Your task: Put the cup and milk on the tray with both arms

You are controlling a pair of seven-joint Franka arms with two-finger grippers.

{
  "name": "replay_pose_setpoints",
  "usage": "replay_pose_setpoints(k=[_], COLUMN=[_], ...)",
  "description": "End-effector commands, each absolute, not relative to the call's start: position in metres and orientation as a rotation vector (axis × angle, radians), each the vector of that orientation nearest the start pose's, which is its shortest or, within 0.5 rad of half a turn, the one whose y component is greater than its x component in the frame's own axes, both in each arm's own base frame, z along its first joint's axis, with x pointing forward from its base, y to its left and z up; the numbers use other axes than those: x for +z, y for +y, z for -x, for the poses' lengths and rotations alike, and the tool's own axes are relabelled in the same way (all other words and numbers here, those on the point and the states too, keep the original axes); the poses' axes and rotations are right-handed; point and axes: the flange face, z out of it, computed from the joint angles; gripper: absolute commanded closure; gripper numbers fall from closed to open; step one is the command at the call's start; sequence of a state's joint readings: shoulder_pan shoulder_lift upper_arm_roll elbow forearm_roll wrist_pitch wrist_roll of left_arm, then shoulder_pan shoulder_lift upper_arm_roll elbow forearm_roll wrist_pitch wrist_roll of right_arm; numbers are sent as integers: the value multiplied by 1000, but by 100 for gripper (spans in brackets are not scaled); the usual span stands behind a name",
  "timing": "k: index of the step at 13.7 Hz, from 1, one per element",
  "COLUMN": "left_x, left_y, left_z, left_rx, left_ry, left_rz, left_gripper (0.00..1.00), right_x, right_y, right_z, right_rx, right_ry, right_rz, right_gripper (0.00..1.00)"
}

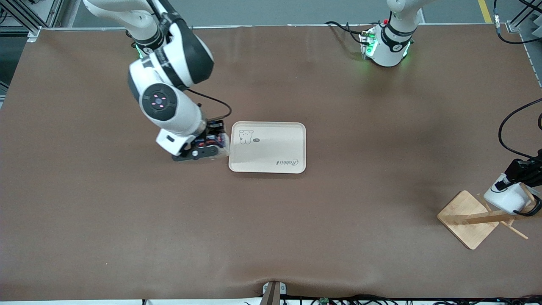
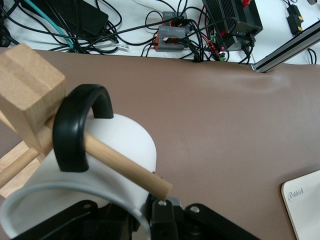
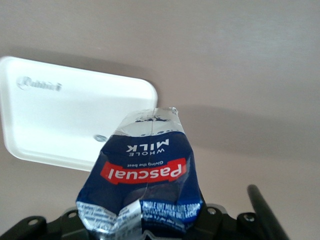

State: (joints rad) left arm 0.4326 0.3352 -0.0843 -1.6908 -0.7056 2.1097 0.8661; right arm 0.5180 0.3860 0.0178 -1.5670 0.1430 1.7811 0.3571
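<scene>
Gripping the milk (image 3: 142, 175), the right gripper (image 1: 207, 146) is raised beside the short edge of the tray (image 1: 271, 159) that faces the right arm's end of the table. Its fingers are closed on the dark blue carton, whose body looks squeezed and creased where it is held. In the front view the carton is almost hidden under the arm's wrist, apparently just outside the tray's rim.

At the left arm's end of the table, close to the edge, the left gripper (image 1: 523, 176) is at the cup (image 1: 506, 197). The white mug hangs by its black handle on a peg of the bamboo rack (image 1: 465, 218). This gripper's fingers are closed on the mug's rim.

The tray is bare, with the bear drawing and script word showing. Open brown table (image 1: 296, 237) surrounds it, and a wide stretch separates it from the rack.

The right wrist view alone shows the carton's red label and the words whole milk. The left wrist view alone shows the peg (image 2: 125, 167) running through the cup's handle, with a corner of the tray and cables at the table's edge.
</scene>
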Motion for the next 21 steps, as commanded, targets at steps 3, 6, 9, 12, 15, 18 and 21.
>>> replay_pose_setpoints(k=[3, 6, 9, 12, 15, 18, 21], left_x=[439, 447, 449, 448, 453, 462, 472], left_y=[188, 185, 181, 176, 173, 171, 167], left_z=[-640, -632, -622, -609, -601, -595, -586], left_rx=[-783, -755, -735, -711, -682, -613, -544], left_ry=[235, 260, 262, 257, 277, 255, 243], left_rz=[3521, 3506, 3513, 3521, 3543, 3561, 3572], left_gripper=[100, 100, 100, 100, 100, 100, 100], right_x=[366, 345, 339, 335, 330, 330, 345], right_y=[397, 410, 413, 407, 411, 407, 401], right_z=[-545, -539, -533, -536, -532, -534, -542], right_rx=[313, 323, 332, 343, 353, 359, 349], right_ry=[-205, -217, -248, -173, -76, -67, -66], right_rz=[3073, 3099, 3123, 3138, 3153, 3155, 3142], right_gripper=[100, 100, 100, 16, 0, 0, 0])
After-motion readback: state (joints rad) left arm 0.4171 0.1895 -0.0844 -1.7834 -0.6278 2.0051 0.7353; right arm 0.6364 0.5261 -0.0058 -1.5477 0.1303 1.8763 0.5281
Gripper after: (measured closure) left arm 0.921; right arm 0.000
